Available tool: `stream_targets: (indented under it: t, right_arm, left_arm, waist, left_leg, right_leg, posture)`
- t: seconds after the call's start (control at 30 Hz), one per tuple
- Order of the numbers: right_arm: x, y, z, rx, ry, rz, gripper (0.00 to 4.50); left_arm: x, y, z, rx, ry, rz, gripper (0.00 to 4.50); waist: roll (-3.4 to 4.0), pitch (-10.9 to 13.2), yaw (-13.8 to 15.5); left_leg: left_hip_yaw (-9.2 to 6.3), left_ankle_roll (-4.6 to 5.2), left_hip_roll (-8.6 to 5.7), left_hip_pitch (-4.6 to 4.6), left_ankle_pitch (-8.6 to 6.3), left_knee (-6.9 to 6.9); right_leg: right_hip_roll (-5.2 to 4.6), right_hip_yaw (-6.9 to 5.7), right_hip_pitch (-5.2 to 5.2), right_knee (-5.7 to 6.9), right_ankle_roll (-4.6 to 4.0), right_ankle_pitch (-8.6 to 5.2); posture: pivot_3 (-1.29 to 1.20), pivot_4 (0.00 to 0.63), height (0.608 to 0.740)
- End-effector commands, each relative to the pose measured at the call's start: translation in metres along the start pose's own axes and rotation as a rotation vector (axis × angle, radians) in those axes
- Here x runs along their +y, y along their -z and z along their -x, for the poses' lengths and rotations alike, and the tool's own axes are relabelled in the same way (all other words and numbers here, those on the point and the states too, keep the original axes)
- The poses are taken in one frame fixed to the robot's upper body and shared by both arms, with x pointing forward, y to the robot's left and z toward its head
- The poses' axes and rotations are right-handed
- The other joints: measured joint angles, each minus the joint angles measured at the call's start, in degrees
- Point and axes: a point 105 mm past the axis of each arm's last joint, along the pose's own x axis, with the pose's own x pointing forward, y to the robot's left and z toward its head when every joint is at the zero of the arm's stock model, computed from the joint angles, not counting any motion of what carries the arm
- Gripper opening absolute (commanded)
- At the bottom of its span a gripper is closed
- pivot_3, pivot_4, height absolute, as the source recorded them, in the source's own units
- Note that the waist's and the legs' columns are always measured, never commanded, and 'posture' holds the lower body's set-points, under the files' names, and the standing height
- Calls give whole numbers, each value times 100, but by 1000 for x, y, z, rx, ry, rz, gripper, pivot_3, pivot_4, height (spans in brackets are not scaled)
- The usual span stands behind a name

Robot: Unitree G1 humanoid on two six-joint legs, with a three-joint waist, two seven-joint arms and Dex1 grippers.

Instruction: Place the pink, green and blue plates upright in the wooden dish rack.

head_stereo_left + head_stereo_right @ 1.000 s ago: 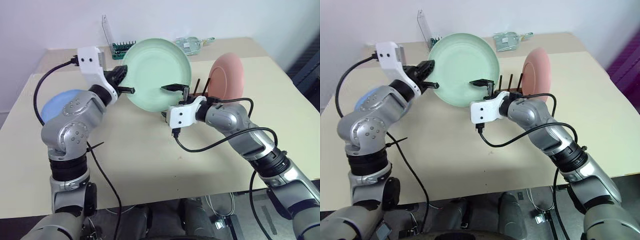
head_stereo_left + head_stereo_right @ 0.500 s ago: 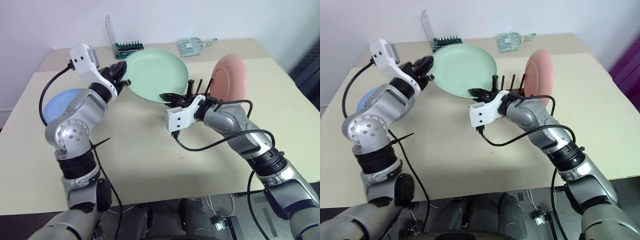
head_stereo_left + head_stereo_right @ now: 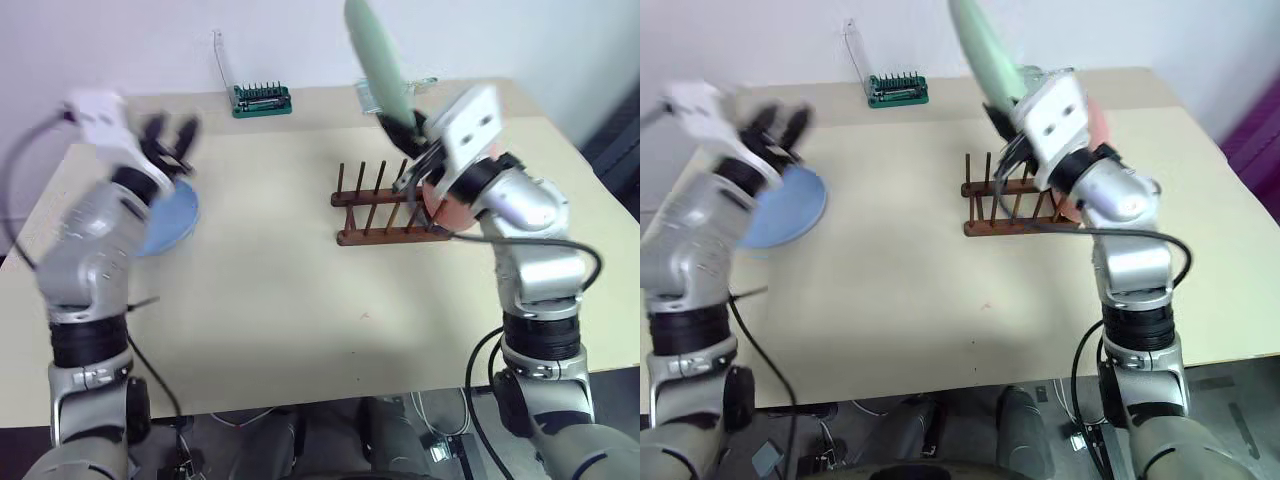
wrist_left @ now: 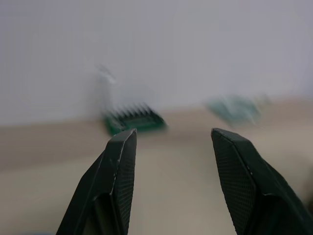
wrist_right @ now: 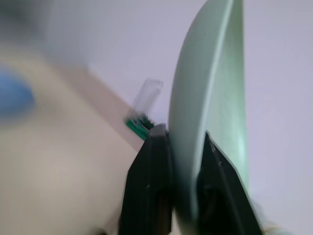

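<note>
While raised, claw-gripped green plate [image 3: 378, 55]

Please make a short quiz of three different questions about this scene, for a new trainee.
1. True or false: the green plate is lying flat on the table.
2. Which plate already stands in the wooden dish rack? A) blue B) pink C) none
3. Fill in: the left claw is ____ and holds nothing.

Key:
1. False. The right claw is shut on its rim and holds it on edge in the air above the rack.
2. B. The pink plate stands at the rack's right end; the blue plate lies on the table near the left claw.
3. Open.
</note>
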Motion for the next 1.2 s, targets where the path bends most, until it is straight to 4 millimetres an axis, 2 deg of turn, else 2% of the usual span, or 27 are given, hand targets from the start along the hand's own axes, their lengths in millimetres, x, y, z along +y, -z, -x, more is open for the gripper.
stream_targets:
  t: [0.03, 0.17, 0.23, 0.63, 0.8, 0.97, 1.0, 1.03, 1.13, 1.2]
  right_arm:
    - [1, -23, 9, -37, -10, -212, 0]
    - [2, -13, 11, 39, 23, -342, 0]
    - [0, -6, 12, 77, 48, -383, 0]
    - [-24, 28, 22, 226, 217, -488, 0]
    - [-23, 45, 22, 294, 239, -539, 0]
    - [-25, 54, 21, 327, 261, -542, 0]
    - [-25, 54, 21, 327, 261, -539, 851]
    - [-25, 54, 21, 327, 260, -535, 1121]
    - [-28, 50, 20, 320, 271, -494, 2589]
    - [-30, 43, 20, 319, 264, -382, 3571]
  left_arm:
    - [-60, 15, 7, 43, 306, -65, 2449]
    - [-104, 49, 30, 185, 564, -51, 2449]
    - [-114, 57, 35, 215, 620, -56, 2449]
    - [-115, 46, 28, 150, 577, -7, 2449]
    - [-115, 46, 28, 150, 570, -13, 2449]
    - [-116, 46, 26, 148, 559, -23, 2449]
    - [-116, 46, 26, 146, 557, -23, 2511]
    - [-116, 46, 25, 145, 556, -23, 2511]
    - [-115, 46, 25, 146, 549, -22, 2511]
    - [-114, 46, 25, 146, 545, -23, 2511]
  waist:
    - [11, 2, 7]
    - [24, 1, -48]
    - [50, -3, -76]
    - [54, -1, -80]
    - [54, -1, -78]
    - [54, -1, -78]
    - [54, -1, -78]
    - [54, -1, -78]
    - [54, -1, -78]
    - [54, -1, -72]
  left_leg:
    - [0, 0, 1, 0, 0, -5]
    - [4, -3, 5, -3, 2, -13]
    - [6, -3, 5, -3, 2, -14]
    - [10, -1, 3, -3, 2, -12]
    - [11, -1, 3, -4, 2, -12]
    - [11, -1, 3, -4, 2, -12]
    - [11, -1, 3, -4, 2, -12]
    - [11, -1, 3, -4, 2, -12]
    - [11, 0, 3, -4, 1, -12]
    - [12, 0, 3, -4, 1, -12]
  right_leg:
    - [0, 0, -3, 2, -1, 0]
    - [2, 0, -19, 3, -6, -3]
    - [0, 2, -19, 4, -6, -3]
    - [-1, 4, -20, 5, -5, -3]
    - [-1, 4, -20, 5, -5, -3]
    - [-1, 4, -20, 5, -5, -3]
    - [-1, 4, -20, 5, -5, -3]
    - [-1, 4, -20, 5, -5, -3]
    - [-1, 4, -20, 4, -5, -3]
    - [-1, 3, -20, 4, -5, -3]
  posture:
    - [0, 150, 735]
    - [0, 150, 735]
    - [0, 150, 735]
    - [0, 150, 735]
    - [0, 150, 735]
    - [0, 150, 735]
    - [0, 150, 735]
    - [0, 150, 735]
    - [0, 150, 735]
    - [0, 150, 735]
